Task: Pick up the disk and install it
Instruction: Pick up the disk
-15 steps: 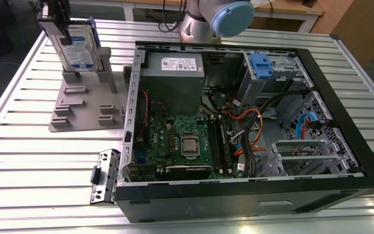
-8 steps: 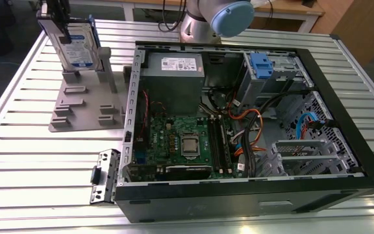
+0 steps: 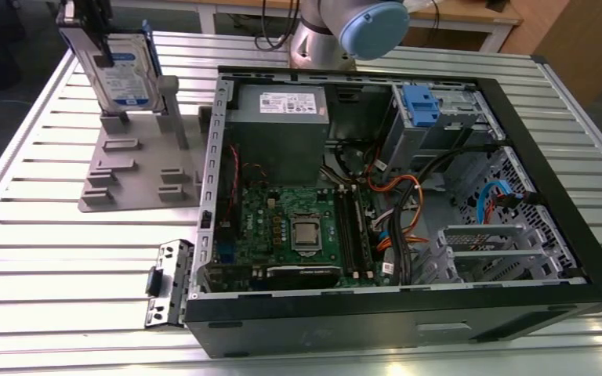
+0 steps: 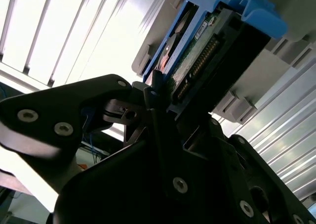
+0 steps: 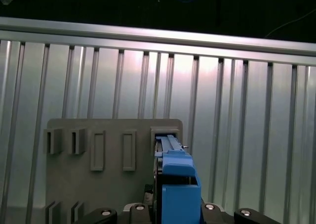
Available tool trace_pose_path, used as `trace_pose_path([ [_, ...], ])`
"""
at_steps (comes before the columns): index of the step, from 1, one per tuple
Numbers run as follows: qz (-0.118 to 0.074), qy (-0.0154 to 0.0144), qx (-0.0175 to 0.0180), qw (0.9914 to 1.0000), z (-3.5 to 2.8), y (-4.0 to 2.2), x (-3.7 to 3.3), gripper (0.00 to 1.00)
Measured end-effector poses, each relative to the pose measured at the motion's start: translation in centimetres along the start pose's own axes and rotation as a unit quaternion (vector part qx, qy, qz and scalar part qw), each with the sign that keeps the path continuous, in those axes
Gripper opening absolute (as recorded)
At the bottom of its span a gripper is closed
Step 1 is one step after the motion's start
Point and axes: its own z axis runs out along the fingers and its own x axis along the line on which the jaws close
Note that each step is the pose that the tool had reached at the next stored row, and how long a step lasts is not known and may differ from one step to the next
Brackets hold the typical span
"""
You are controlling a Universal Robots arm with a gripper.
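Disk upright in grey rack, fingers seemingly clamped on its top edge.

Computer case: one is lying open on the table.
Table: one is carrying everything.
Stand: one grey one is sitting just beside the computer case, on the exterior view's left.
Disk: one is standing upright at the stand, outside the computer case.
End effector: one is hanging at the disk's top.
Grey metal box: one is sitting inside the computer case.
Blue latch piece: one is sitting inside the computer case.
Green circuit board: one is lying inside the computer case.
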Motion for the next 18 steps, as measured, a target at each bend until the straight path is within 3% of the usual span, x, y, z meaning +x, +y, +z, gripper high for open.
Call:
trace_pose_path([
  [18, 0.0, 0.0, 0.0, 1.0, -1.45, 0.03, -0.02, 0.36],
])
